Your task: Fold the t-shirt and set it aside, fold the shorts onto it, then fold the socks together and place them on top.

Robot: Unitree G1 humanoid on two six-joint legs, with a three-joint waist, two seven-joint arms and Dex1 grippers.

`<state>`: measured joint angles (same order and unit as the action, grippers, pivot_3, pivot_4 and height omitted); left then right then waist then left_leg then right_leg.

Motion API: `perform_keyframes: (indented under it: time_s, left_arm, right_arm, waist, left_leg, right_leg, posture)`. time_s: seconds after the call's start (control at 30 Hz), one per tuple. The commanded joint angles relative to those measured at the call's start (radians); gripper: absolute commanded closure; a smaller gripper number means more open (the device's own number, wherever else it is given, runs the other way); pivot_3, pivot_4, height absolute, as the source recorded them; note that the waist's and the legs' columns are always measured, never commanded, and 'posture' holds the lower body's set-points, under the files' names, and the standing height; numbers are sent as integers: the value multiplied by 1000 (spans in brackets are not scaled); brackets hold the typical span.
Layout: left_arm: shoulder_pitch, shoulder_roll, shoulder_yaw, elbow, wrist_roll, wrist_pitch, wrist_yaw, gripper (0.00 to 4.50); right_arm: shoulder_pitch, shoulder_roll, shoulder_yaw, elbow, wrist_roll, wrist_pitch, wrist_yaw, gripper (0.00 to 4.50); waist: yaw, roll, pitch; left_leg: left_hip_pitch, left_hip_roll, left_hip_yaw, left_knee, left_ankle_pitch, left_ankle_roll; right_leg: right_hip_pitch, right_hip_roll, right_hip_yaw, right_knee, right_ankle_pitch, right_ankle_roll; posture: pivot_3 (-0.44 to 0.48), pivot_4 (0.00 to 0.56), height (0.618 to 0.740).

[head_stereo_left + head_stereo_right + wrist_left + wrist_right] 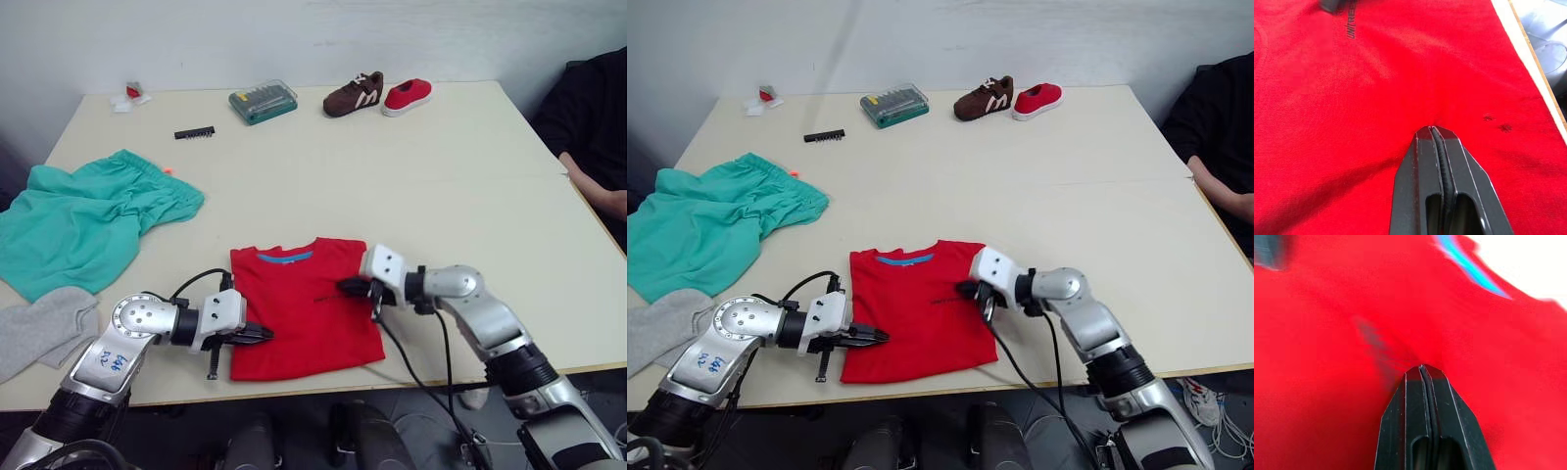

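The red t-shirt lies flat as a rectangle near the table's front edge, blue collar band facing the far side. My left gripper rests on its left half, fingers shut with the cloth puckered at their tips. My right gripper sweeps over the upper right part by the chest print, also shut but with no fabric gathered at its tips. The teal shorts lie crumpled at the left. The grey socks lie at the front left corner.
A brown shoe and a red shoe stand at the far edge beside a green bit case. A black bit strip lies far left. A person's arm rests at the right table edge.
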<state>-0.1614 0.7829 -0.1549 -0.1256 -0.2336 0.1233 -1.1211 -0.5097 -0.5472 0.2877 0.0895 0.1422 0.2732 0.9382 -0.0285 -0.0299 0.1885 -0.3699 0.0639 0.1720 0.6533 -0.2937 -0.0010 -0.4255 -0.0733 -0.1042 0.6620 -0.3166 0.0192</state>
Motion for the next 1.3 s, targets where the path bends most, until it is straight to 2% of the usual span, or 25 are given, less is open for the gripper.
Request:
perform_keyframes:
  time_s: [0.03, 0.1, 0.17, 0.27, 0.33, 0.47, 0.53, 0.63, 0.7, 0.83, 0.97, 1.17, 1.3]
  left_arm:
    - [47, 8, -28, 70, 65, -27, 7, 4484]
    - [55, 4, -23, 79, 59, -41, 13, 4484]
    - [63, -14, -1, 80, 22, -29, 26, 4484]
    - [52, -40, 80, 13, -148, 130, 24, 4484]
    - [43, -21, 121, -47, -246, 239, -2, 4484]
    - [1, 11, 154, -86, -311, 344, -20, 4484]
    - [-42, 6, 156, -63, -308, 360, -15, 4484]
    - [-137, -27, 125, 48, -236, 326, 10, 4484]
    - [-196, -56, 93, 139, -182, 272, 4, 4484]
    - [-292, -115, 31, 267, -101, 213, -3, 4484]
    - [-379, -149, -1, 401, -1, 146, 44, 4484]
    - [-503, -148, 80, 639, 45, 39, 140, 4484]
    - [-531, -125, 156, 640, -14, 84, 112, 4484]
  right_arm:
    - [-38, -10, -36, 88, -59, -7, -60, 4500]
    - [-60, 2, -58, 148, -71, -18, -98, 4500]
    - [-59, 16, -102, 122, -8, -10, -75, 4500]
    - [-18, 6, -164, -31, 113, 23, 0, 4500]
    - [18, -22, -189, -149, 173, 73, 34, 4500]
    - [110, -80, -195, -354, 264, 165, 92, 4500]
    - [158, -110, -176, -418, 278, 178, 119, 4500]
    - [224, -156, -120, -464, 233, 142, 159, 4500]
    - [243, -171, -77, -448, 173, 94, 160, 4500]
    - [265, -135, -16, -371, 84, 39, 106, 4500]
    - [292, -149, 5, -351, 41, 3, 111, 4500]
    - [366, -206, -50, -381, 61, 4, 129, 4500]
    - [428, -238, -103, -416, 102, 9, 132, 4500]
  waist:
    - [0, 3, -2]
    - [-1, 6, -4]
    - [-1, 6, -5]
    - [0, 6, -5]
    - [-1, 6, -4]
    - [1, 6, -4]
    - [3, 6, -4]
    - [4, 5, -4]
    - [3, 5, -4]
    - [-2, 3, -3]
    - [2, 2, -2]
    - [4, 0, -3]
    - [2, 0, -3]
  left_leg:
    - [0, 0, 0, 0, 0, 0]
    - [0, 0, 0, 0, 0, 0]
    - [1, 0, 0, 0, 0, 0]
    - [0, 0, 0, -2, 0, 0]
    - [-1, 0, 0, -2, 0, 0]
    - [-2, 0, -1, -2, 0, 0]
    - [-2, 0, -1, -2, 0, 0]
    - [-2, -1, -1, -2, 0, 0]
    - [-2, -1, -1, -2, 0, 1]
    - [-2, -1, 0, -3, 0, -1]
    - [-3, 0, 0, -2, 1, -2]
    - [-2, 0, 0, 0, 1, -1]
    - [-2, 0, 0, -1, 0, -1]
  right_leg:
    - [0, 0, 0, 0, 0, 0]
    - [0, 0, 0, 0, 0, 0]
    - [0, 0, 0, 0, 0, 0]
    - [0, 0, 0, 0, 0, 0]
    - [-2, 0, 0, 0, 0, 0]
    - [-2, 0, -1, -1, 0, 0]
    - [-1, 0, -1, -2, 0, 0]
    - [-1, 0, -1, -2, 0, 0]
    - [-1, 0, -1, -2, 0, 1]
    - [-2, 2, -1, -2, 0, 1]
    - [-3, 2, -1, -2, 0, 1]
    - [-2, 2, -1, -2, 0, 1]
    - [-2, 2, -1, -2, 0, 1]
  posture:
    - [0, 150, 740]
    - [0, 150, 740]
    - [0, 150, 740]
    - [0, 150, 740]
    - [0, 150, 740]
    - [0, 150, 740]
    - [0, 150, 740]
    - [0, 150, 740]
    - [0, 150, 740]
    - [0, 150, 740]
    - [0, 150, 740]
    - [0, 150, 740]
    - [0, 150, 740]
